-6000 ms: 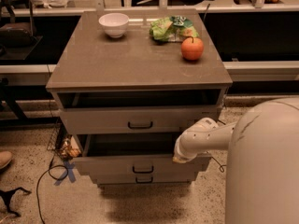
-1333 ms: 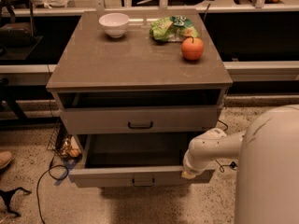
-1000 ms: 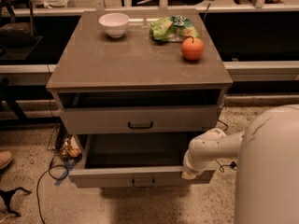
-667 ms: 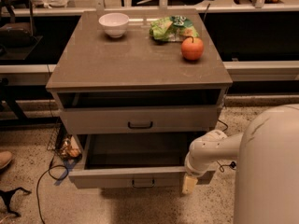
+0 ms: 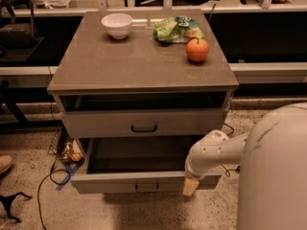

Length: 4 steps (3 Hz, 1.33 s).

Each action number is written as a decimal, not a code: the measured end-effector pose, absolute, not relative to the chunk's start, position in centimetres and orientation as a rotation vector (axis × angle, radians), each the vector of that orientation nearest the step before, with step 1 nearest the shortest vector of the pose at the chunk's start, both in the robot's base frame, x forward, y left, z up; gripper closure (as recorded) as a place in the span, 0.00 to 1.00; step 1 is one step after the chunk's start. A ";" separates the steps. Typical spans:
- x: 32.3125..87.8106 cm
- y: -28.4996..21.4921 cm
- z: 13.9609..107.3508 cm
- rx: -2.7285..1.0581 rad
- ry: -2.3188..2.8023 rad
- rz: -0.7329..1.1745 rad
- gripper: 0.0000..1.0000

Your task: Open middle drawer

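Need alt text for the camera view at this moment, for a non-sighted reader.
The middle drawer stands well out of a grey-beige cabinet, with the robot's gripper at the right end of its front. On the cabinet top sit a white bowl, a green bag and an orange fruit.

Cabinet top (image 5: 134, 63) holds bowl (image 5: 117, 24), bag (image 5: 176, 29), apple (image 5: 197, 50); jaws low at front.

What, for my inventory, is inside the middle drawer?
The visible floor of the middle drawer looks bare. Its back hides under the top drawer; the gripper and arm cover its right front corner.
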<state>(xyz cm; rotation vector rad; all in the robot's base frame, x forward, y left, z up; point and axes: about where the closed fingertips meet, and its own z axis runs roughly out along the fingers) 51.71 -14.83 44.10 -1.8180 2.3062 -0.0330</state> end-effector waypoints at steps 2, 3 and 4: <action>52.7 -12.7 48.7 -1.734 2.254 -0.076 0.65; 54.5 -12.0 49.1 -1.661 2.249 -0.042 0.87; 56.9 -11.8 48.5 -1.588 2.276 -0.037 1.00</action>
